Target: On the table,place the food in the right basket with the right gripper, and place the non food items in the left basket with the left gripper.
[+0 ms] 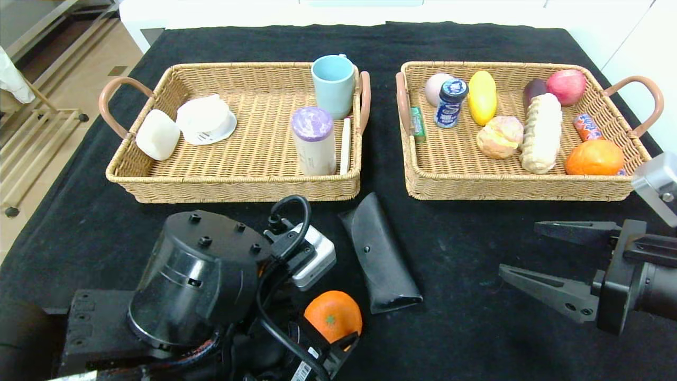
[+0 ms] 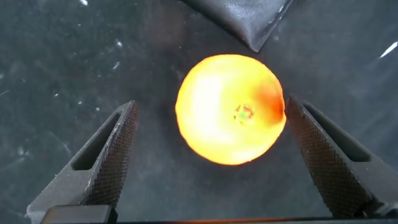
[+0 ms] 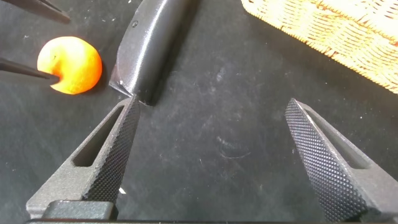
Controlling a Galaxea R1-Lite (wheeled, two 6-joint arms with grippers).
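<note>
An orange lies on the black cloth near the front edge, next to a black glasses case. My left gripper is open and straddles the orange; one finger is close against its side and the other stands well apart. The case's tip shows just beyond the orange. My right gripper is open and empty, low over bare cloth at the front right. In the right wrist view the right gripper points toward the case and the orange.
The left wicker basket holds a blue mug, a purple-lidded canister and white items. The right wicker basket holds fruit, bread and several small packs; its corner shows in the right wrist view.
</note>
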